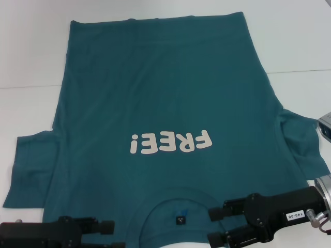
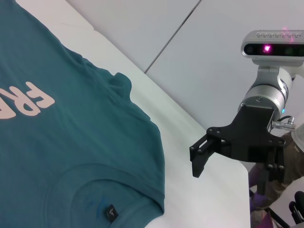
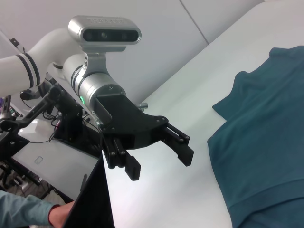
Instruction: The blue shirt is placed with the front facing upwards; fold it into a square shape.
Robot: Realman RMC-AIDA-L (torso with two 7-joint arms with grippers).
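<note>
The blue shirt (image 1: 155,93) lies flat on the white table, front up, with white "FREE!" lettering (image 1: 170,142) and its neckline label (image 1: 181,219) at the near edge. Both sleeves are spread out. My left gripper (image 1: 111,235) is open and empty at the near left, by the collar's left side. My right gripper (image 1: 213,226) is open and empty at the near right, over the right shoulder area. The left wrist view shows the shirt (image 2: 71,142) and the right gripper (image 2: 197,159) open beside it. The right wrist view shows the shirt (image 3: 266,142) and the left gripper (image 3: 160,165) open above bare table.
The white table (image 1: 289,41) extends around the shirt, with bare surface at the far side and right. A grey device (image 1: 325,126) sits at the right edge. A person's hand (image 3: 61,216) shows beyond the table edge in the right wrist view.
</note>
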